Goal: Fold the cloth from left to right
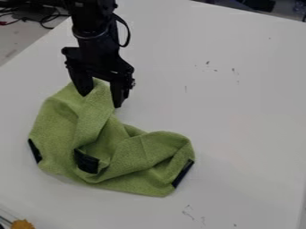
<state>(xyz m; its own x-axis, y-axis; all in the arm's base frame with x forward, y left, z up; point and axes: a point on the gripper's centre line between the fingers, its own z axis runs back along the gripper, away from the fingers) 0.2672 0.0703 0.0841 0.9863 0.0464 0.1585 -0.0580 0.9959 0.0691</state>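
One green woven cloth (143, 154) lies bunched on the white tabletop (239, 134) and serves as the reference for all positions below. The black two-finger gripper (100, 100) hangs at the far edge of the cloth, left of its middle as I face it. Its jaws stand wide, one on each side of a raised ridge of cloth; from where I stand, I cannot tell whether either presses on the fabric.

Cloth condition: three black patches are visible. The left patch (35, 150) sits on the left edge, the middle patch (87, 162) lies within the creases toward the near side, and the right patch (183, 173) marks the right end. A loose band of fabric runs from the gripper down to the middle patch. The right portion is creased and partly doubled.

Progress assessment: partial. Some fabric overlaps, but the left edge lies out to the side and no flat, aligned left-to-right fold is formed. Remaining work, in my judgement: secure the left portion, carry it over to the right, lay it down and release. The bunching could trap extra layers and skew the fold.
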